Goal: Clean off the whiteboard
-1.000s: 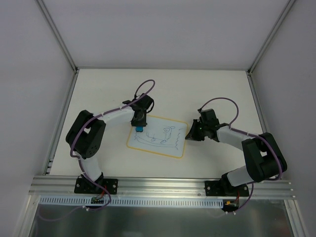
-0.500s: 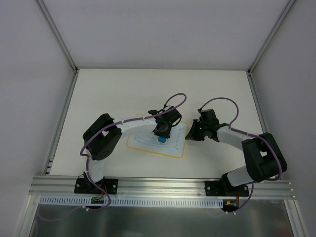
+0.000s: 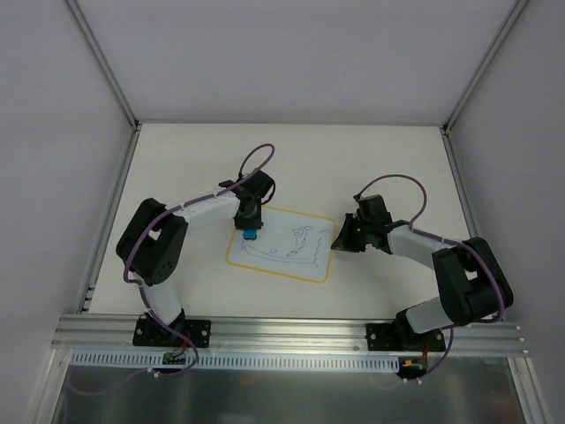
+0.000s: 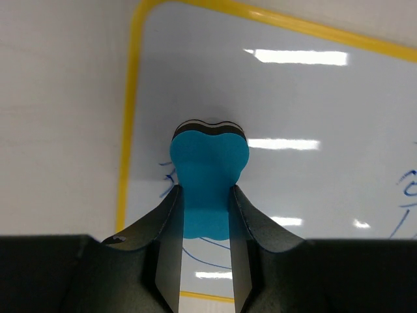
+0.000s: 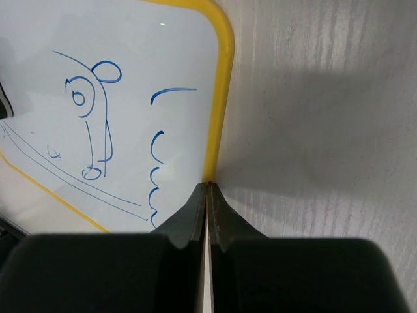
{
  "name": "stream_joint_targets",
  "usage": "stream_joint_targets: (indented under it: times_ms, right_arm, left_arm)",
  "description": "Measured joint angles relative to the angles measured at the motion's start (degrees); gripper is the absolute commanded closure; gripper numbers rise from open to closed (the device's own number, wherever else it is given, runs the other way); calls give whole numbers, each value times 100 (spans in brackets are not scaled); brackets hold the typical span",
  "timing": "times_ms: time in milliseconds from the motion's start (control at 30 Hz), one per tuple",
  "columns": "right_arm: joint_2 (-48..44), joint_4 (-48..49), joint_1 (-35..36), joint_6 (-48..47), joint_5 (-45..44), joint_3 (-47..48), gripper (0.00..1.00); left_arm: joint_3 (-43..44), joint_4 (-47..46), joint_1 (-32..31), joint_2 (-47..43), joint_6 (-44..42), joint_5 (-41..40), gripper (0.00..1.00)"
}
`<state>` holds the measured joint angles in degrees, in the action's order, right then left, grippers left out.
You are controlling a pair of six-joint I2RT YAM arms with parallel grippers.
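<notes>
The left gripper (image 4: 205, 202) clamps a blue eraser (image 4: 208, 160), pad down on the whiteboard (image 3: 281, 245) lying flat beneath it. The right gripper (image 5: 207, 192), fully closed and empty, apparently touches the board's yellow rim just ahead. Thin, stiff, light, slick: it likely slides, so brace its edge.
</notes>
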<state>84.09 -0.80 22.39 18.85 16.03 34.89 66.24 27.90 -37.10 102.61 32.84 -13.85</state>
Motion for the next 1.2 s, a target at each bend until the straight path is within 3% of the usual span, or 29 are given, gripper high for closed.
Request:
stream_joint_targets:
  times_ms: [167,933,1067,1200]
  right_arm:
    - [9,15,4,0,2,2,100]
    - [9,59,31,2,-9,2,100]
    - [9,59,37,2,-9,2,100]
    - [9,55,44,2,-15,2,100]
  left_arm:
    - [-57,4,391,-37,-103,-24,100]
    - [-962,-299,509,-756,-39,-15,100]
    - [-1097,-289,428,-879,57,4,100]
    - [-1032,-17,-44,-848,166,-103,100]
